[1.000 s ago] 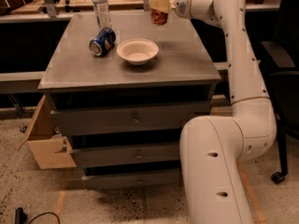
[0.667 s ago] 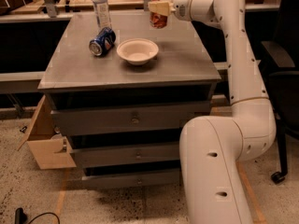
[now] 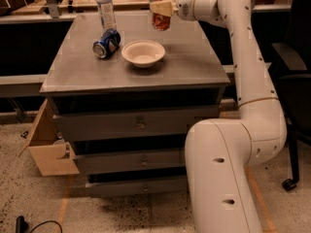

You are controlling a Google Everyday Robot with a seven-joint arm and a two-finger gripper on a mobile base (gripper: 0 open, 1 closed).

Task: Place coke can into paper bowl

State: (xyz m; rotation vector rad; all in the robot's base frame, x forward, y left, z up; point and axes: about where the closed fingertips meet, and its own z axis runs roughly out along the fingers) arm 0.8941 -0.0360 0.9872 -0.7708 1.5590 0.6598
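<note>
Gripper sits at back-right of the tabletop, at the end of the white arm, which reaches in from the right. It's clamped on the coke can: tan fingers wrap the can's upper part, w/ the silver top showing just above them and the red body hanging below. Can is upright and looks to be off the surface, though can't be sure.

Paper bowl rests on the grey drawer cabinet near the middle of the top, in front of the can and a bit to its left in view; can and bowl are apart, not touching. Bowl has nothing in it.

Blue soda can lies on its side just left of the bowl, w/ a clear plastic bottle standing upright behind it.

Cardboard box is on the floor by the cabinet's left side, a dark chair at far right, and a black cable on the floor bottom-left.
</note>
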